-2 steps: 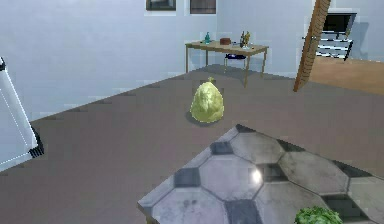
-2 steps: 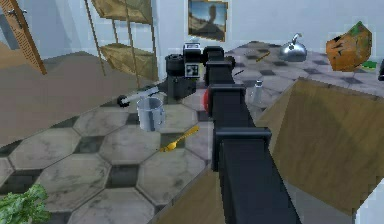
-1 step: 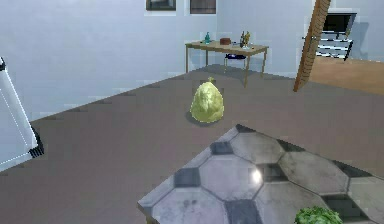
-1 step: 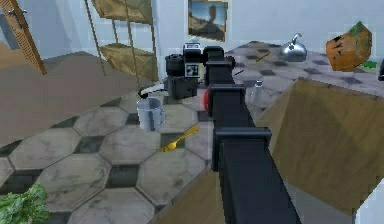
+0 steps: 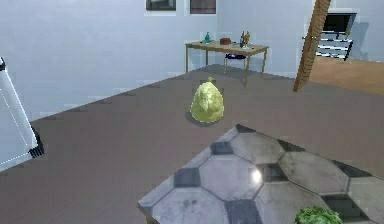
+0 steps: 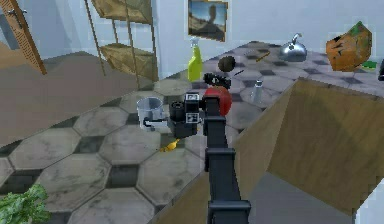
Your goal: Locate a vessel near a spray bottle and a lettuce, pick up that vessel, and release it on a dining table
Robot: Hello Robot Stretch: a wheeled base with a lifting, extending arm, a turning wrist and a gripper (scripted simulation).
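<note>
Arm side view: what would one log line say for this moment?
pincer: near cup on counter | holding: cannot tell | bottle: farther back, upright | lettuce: same counter

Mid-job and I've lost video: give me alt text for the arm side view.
The arm reaches across a hexagon-tiled countertop, its gripper at a clear glass vessel; whether it holds anything cannot be told. Beyond stand a yellow-green bottle, a red round thing and a metal kettle; lettuce lies at the bottom left corner.
</note>
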